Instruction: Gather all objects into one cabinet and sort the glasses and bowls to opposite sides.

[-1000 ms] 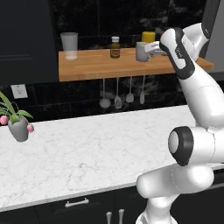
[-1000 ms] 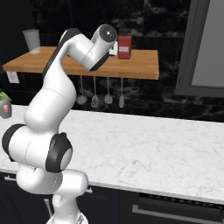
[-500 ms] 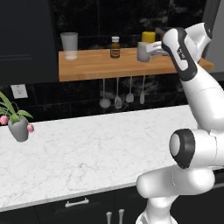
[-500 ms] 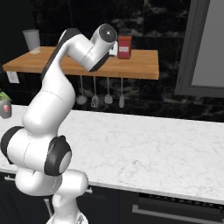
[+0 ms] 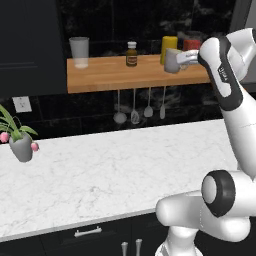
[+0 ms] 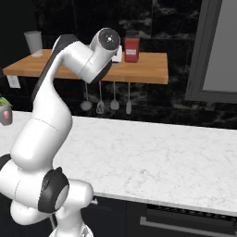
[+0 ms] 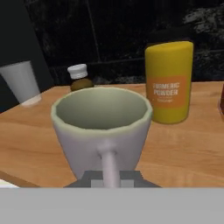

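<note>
White marble worktop [image 5: 100, 170], bare but for a small potted plant [image 5: 20, 142] at far left. Black wall behind; black cabinet fronts with pale handles below. Light wooden wall shelf [image 5: 115, 75] above, four ladles and spoons [image 5: 140, 107] hanging under it. Tall black cabinet [image 6: 217, 51] at right in right base view, grey panel showing.

On shelf: clear tumbler [image 5: 79, 51] at left end, small brown bottle [image 5: 131, 54] with white cap, yellow canister [image 7: 169, 82] reading "TURMERIC POWDER", red container [image 6: 132, 48] with white label, lettering too small to read.

Mug [image 7: 101, 131]: pale grey-beige, lighter rim, empty, upright, handle toward camera. Sits at right part of shelf, just in front of canister. Fingers [image 7: 111, 177] clamped on mug handle. Lifted or resting on shelf: cannot tell.
</note>
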Available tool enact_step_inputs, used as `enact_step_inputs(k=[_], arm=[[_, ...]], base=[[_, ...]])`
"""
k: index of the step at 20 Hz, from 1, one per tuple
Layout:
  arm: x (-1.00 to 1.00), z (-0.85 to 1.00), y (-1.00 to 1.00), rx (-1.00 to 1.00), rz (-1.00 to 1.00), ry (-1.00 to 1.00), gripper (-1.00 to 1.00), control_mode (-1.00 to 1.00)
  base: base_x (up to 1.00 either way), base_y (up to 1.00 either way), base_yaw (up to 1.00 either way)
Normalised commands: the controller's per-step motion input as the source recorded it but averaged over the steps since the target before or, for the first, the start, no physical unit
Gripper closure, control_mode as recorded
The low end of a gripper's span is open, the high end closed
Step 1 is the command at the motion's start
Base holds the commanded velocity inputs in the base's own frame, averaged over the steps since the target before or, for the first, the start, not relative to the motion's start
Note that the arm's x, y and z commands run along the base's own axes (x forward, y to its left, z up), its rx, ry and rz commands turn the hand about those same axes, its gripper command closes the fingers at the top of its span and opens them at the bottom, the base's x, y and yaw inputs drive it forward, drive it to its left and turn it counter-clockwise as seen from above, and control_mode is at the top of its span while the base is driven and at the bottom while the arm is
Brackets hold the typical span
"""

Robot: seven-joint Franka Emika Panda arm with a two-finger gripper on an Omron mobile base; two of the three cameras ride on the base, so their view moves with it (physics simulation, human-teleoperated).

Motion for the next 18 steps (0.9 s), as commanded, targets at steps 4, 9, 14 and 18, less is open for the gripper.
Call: enact_step_inputs(k=[4, 9, 14, 18], arm=[[-0.59, 0.2, -0.01, 0.0, -0.05, 0.0, 1.0, -1.0], [-0.55, 0.16, -0.03, 0.0, -0.05, 0.0, 1.0, -1.0], [-0.95, 0.02, 0.0, 0.0, -0.05, -0.04, 1.0, -1.0], [-0.81, 0.0, 0.03, -0.03, -0.06, -0.06, 1.0, -1.0]], base=[[0.0, 0.0, 0.0], [0.0, 0.0, 0.0], [0.0, 0.0, 0.0], [0.0, 0.0, 0.0]])
